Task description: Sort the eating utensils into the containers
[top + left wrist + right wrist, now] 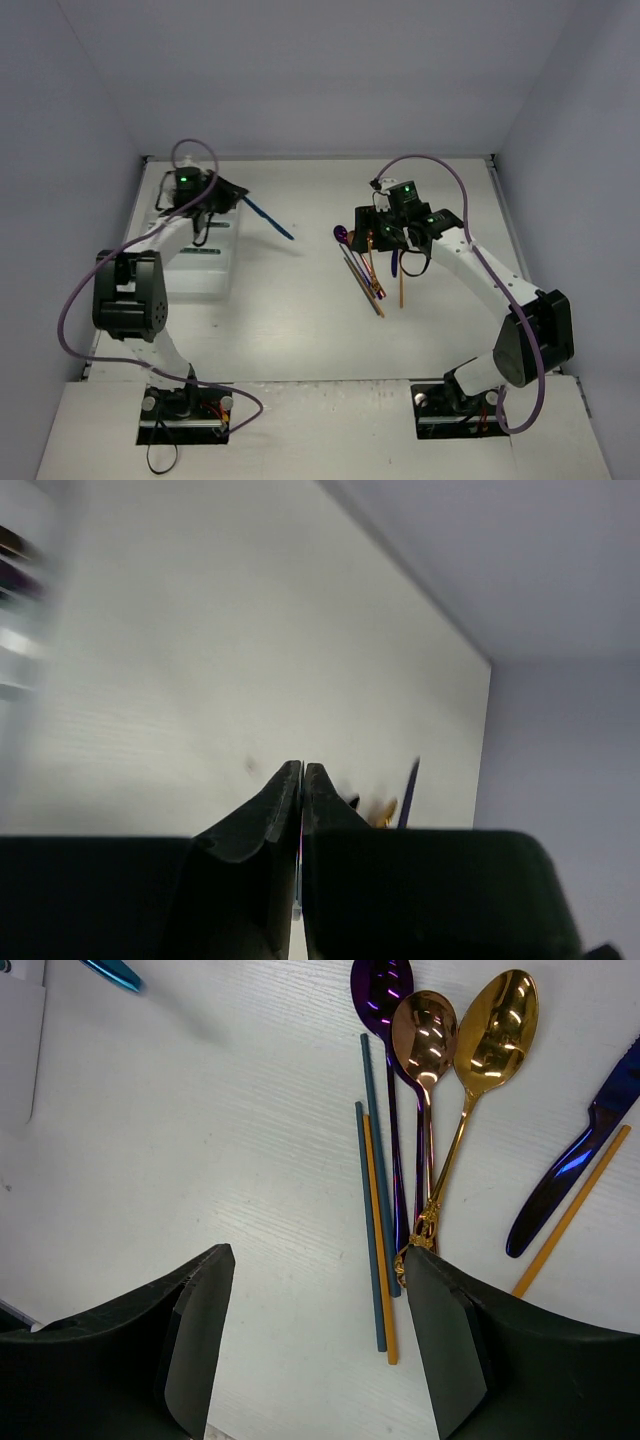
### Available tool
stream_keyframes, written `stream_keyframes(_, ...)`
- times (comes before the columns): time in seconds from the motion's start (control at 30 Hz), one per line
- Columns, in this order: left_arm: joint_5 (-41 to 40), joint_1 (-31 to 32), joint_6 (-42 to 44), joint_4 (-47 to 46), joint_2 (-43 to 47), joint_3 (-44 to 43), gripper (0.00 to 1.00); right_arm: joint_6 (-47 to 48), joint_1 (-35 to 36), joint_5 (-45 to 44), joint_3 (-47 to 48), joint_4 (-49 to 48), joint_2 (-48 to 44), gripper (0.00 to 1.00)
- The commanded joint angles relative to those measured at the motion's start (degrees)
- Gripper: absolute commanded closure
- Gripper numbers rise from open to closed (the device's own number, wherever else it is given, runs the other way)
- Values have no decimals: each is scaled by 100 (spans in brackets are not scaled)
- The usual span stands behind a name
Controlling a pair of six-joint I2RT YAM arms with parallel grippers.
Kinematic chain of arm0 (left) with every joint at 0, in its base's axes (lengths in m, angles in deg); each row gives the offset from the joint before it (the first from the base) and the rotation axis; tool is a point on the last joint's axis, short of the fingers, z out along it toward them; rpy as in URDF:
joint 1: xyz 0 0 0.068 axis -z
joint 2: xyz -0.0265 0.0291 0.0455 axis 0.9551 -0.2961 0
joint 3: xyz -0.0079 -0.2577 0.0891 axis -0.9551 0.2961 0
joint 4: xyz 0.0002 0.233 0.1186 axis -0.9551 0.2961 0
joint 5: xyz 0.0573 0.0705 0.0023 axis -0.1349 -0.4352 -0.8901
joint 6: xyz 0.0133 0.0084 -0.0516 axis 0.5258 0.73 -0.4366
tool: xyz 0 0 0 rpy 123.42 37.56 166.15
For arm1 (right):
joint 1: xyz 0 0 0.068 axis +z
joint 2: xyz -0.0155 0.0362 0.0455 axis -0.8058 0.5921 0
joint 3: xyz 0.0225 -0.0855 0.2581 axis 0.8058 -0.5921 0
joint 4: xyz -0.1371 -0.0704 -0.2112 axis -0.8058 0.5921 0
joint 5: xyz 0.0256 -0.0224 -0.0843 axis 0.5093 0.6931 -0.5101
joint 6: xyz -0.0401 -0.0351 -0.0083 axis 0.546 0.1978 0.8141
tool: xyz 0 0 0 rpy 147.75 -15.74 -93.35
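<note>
Blue knife (270,222) pinched by left gripper (302,772); right gripper (315,1260) spread, pointing down over spoons (425,1025).

Soft overhead light washes my table (300,330) pale; glare dots the gold spoon (497,1020) (that view is sharp), while my left wrist view's edge smears into blur.

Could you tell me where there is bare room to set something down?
The table is barest in its middle, between the white tray and the utensil cluster, and on toward its near edge; only the left gripper's blue utensil juts over the far part. It is crowded under the open right gripper, where spoons, sticks and a blue knife lie bunched.
</note>
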Motion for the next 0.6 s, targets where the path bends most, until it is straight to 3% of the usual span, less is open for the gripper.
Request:
stream_keyframes(0.0, 126, -1208, -157, -671, 766, -56, 100, 60, -84, -79, 0, -132, -198, 34)
stream_keyframes(0.23, 213, -2331, -149, -1029, 465, -168, 100, 102, -252, 1, -159, -126, -232, 33)
stream_keyframes(0.57, 71, -2429, -164, -1560, -346, -176, 100, 144, -449, 97, -323, -130, -267, 34)
